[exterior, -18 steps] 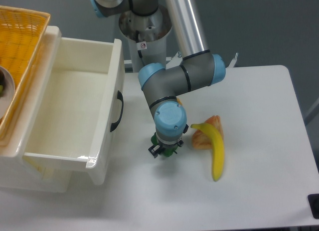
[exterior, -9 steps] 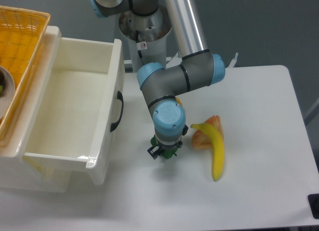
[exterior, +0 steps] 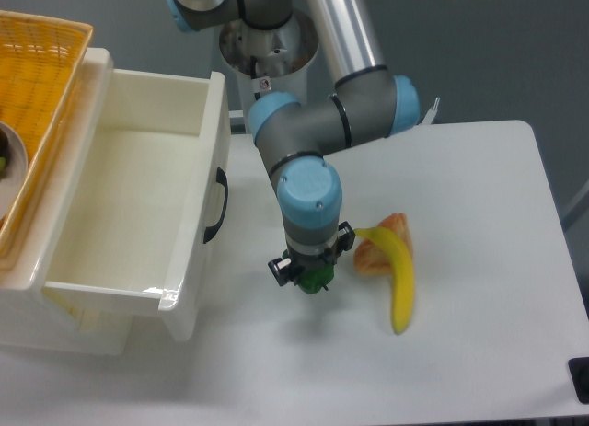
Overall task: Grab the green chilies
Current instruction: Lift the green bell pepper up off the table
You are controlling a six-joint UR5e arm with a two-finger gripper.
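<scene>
My gripper point(exterior: 309, 277) points straight down near the middle of the white table point(exterior: 479, 214). It is shut on the green chilies point(exterior: 316, 281), a small dark-green lumpy vegetable of which only a bit shows below the wrist. The chilies hang a little above the table, with a faint shadow beneath them. The arm's blue wrist hides most of the fingers and the top of the chilies.
A yellow banana point(exterior: 397, 277) lies right of the gripper, over an orange food piece point(exterior: 373, 249). An open white drawer point(exterior: 138, 205) with a black handle point(exterior: 217, 205) stands to the left. A yellow basket point(exterior: 37, 86) sits at the far left.
The gripper has risen from the table with the green chilies in it, and the wrist now looks larger and a little higher in the frame.
</scene>
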